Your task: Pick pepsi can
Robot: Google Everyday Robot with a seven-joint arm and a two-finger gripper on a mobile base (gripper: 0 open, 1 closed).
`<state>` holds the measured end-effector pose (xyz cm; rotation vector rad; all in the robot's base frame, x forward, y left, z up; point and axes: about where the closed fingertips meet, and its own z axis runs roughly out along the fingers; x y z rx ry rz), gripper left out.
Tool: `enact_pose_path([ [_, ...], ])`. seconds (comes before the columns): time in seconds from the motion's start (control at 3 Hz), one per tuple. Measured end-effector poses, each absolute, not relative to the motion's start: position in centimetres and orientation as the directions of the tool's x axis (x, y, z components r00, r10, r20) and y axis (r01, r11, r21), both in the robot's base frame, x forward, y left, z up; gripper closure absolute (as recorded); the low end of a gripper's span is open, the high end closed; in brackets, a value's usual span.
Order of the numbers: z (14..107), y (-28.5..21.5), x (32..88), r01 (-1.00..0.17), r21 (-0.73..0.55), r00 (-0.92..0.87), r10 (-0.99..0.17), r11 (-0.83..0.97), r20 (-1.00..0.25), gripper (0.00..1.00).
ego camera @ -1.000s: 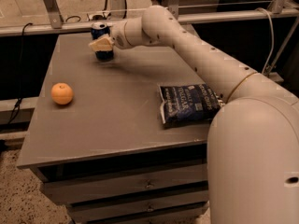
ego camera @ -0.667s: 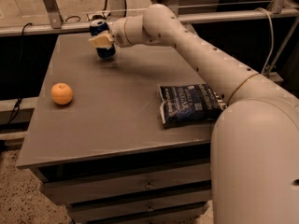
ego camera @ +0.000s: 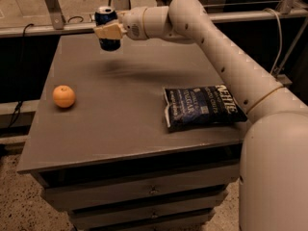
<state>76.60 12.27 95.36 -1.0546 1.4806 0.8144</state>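
In the camera view, the white arm (ego camera: 226, 57) reaches from the lower right across the grey table (ego camera: 115, 129) to its far left part. There the pincer (ego camera: 104, 32) pinches the pepsi can (ego camera: 106, 17), one tan finger (ego camera: 109, 31) lying across the can's blue side. The can is upright, silver top up, held clear of the table above a soft shadow. An orange (ego camera: 64, 96) sits near the left edge, well apart from the can. A dark blue chip bag (ego camera: 202, 112) lies flat by the right edge.
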Motion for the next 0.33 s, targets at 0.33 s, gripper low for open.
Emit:
enact_pose_path([
  [0.33, 97.13, 9.57, 73.48, -0.95, -0.013, -0.026, -0.121, 0.313, -0.992, 1.0],
])
